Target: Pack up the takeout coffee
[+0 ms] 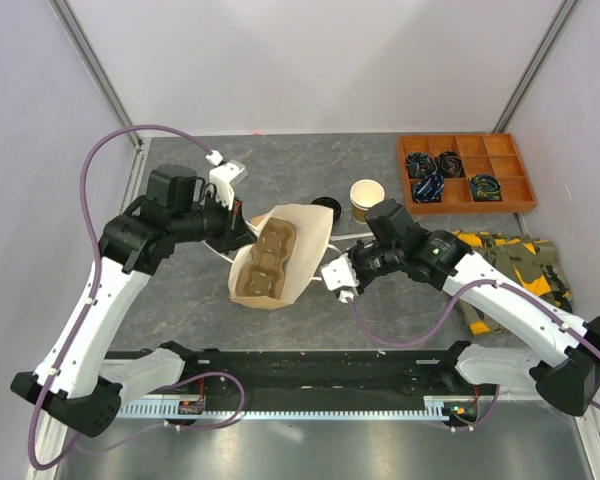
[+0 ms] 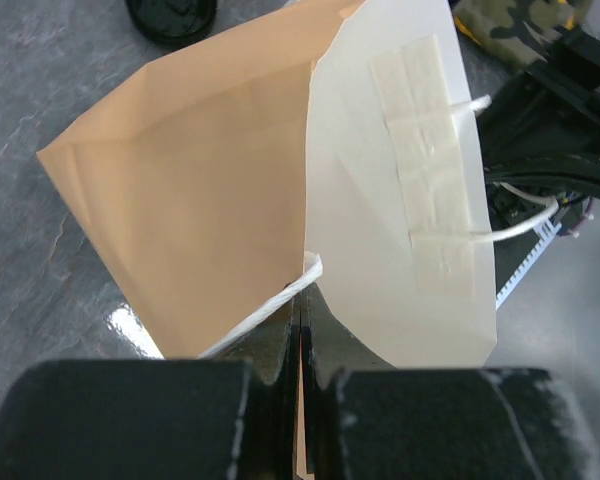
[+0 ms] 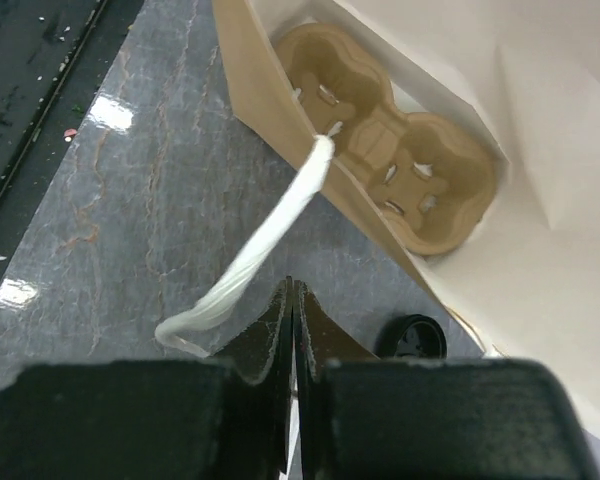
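- Near edge: black rail [image 1: 320, 368] runs across the table [image 1: 180, 310] between the two arm bases.
- Right gripper [image 3: 292, 298]: jaws pressed together, no gap showing. A white handle [image 3: 255, 265] loops from the bag's rim down to the fingers, and a white strand shows between them, so it reads as pinched on that handle.
- Paper bag [image 1: 305, 250]: tan, upright mid-table between the two grippers, with its mouth held open.
- Cup carrier [image 1: 265, 258]: brown moulded pulp, inside the bag's mouth. Its wells are plain in the right wrist view.
- Left gripper [image 2: 300, 312]: jaws fully closed on the bag's rim at the far-left side. A white cord [image 2: 275, 300] runs in at the same spot.
- Black lid [image 1: 326, 207]: flat on the table just beside the bag's far-right edge, outside the bag.
- Paper cup [image 1: 367, 198]: upright and uncovered, white inside showing. It stands on the table just right of the lid, apart from the bag.
- Right side: camouflage cloth [image 1: 510, 265] heaped under the right arm.
- Far right: orange compartment tray [image 1: 505, 185], with dark bundles in several of its cells.
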